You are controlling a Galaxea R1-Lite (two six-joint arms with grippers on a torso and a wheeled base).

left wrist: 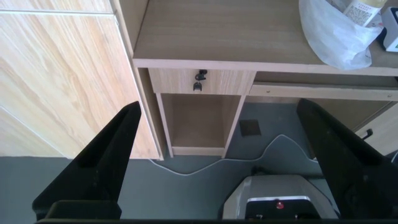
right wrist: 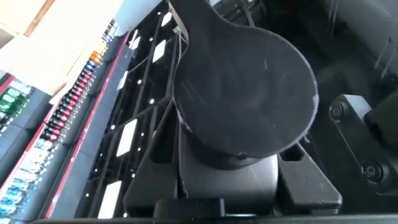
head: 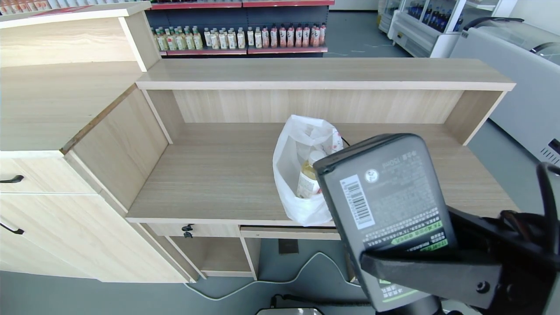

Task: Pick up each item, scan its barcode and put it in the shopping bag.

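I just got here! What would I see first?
A big dark container, held in the right gripper close to the head camera, with its barcode facing us. Behind it, a white shopping bag sits on the wooden counter with a yellowish bottle inside.

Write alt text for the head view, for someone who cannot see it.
The right gripper holds a dark bottle near the camera, with its barcode facing the lens. Behind it, a white shopping bag stands open on the wooden counter with a pale bottle inside.
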